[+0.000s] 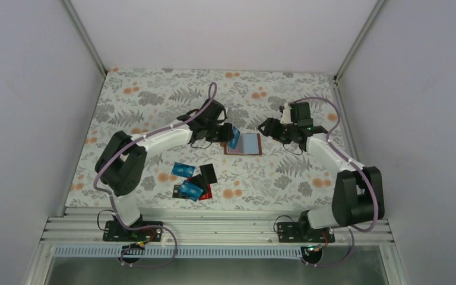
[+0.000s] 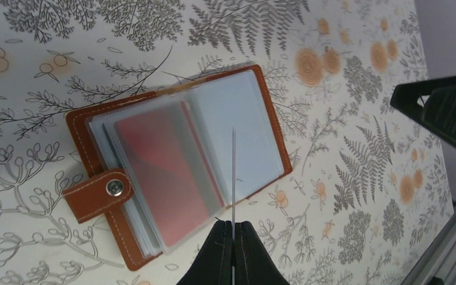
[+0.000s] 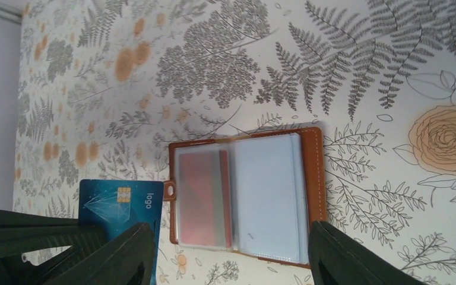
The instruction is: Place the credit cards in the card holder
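Note:
The reddish-brown card holder (image 1: pixel 244 144) lies open on the floral cloth at mid table, its clear sleeves up; a red card (image 2: pixel 165 172) sits in its left sleeve. My left gripper (image 1: pixel 228 134) is shut on a blue card (image 1: pixel 234 138), held upright over the holder's left part. In the left wrist view the card (image 2: pixel 234 172) shows edge-on above the holder (image 2: pixel 89 139). In the right wrist view the blue card (image 3: pixel 119 205) appears beside the holder (image 3: pixel 316 172). My right gripper (image 1: pixel 268 127) is open and empty, just right of the holder. Several blue, black and red cards (image 1: pixel 191 181) lie in front.
The floral cloth (image 1: pixel 154 101) covers the table inside white walls. A metal rail (image 1: pixel 214 228) runs along the near edge by the arm bases. The loose card pile lies near the left arm's elbow.

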